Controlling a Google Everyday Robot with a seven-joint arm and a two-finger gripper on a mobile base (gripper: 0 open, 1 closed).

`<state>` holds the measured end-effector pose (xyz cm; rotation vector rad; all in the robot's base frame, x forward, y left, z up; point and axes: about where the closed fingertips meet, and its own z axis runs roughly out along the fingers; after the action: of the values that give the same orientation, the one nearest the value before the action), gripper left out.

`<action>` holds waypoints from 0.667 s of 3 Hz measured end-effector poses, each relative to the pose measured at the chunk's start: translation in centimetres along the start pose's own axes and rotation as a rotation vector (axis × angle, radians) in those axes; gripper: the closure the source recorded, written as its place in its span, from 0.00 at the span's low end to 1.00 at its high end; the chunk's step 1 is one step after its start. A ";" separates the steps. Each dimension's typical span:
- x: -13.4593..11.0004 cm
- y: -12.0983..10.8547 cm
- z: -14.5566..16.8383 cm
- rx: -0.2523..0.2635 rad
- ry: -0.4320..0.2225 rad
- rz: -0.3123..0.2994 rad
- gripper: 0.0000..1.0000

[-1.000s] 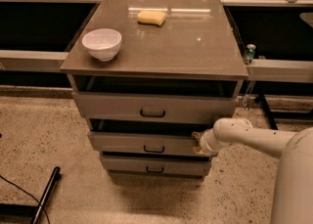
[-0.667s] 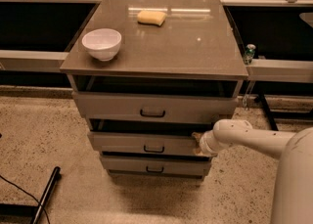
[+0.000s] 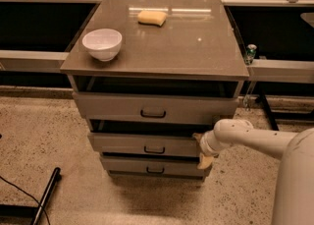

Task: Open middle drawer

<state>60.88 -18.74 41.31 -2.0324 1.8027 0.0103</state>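
The middle drawer is the mid-sized grey-brown front with a small dark pull handle, between the taller top drawer and the short bottom drawer. It stands pulled out a little, with a dark gap above it. My gripper is at the right end of the middle drawer's front, on a white arm reaching in from the right. Its two tan fingertips stand apart, one at the front's top edge and one near its bottom edge. It does not touch the handle.
The cabinet top carries a white bowl at the left and a yellow sponge at the back. A dark pole and cable lie on the speckled floor at the left. Dark counters flank the cabinet on both sides.
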 end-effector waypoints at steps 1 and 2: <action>-0.3 1.0 -0.3 -0.073 -0.034 -0.008 0.21; -0.6 1.7 -0.5 -0.119 -0.055 -0.012 0.44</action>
<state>59.00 -18.48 41.39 -2.1029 1.7942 0.1724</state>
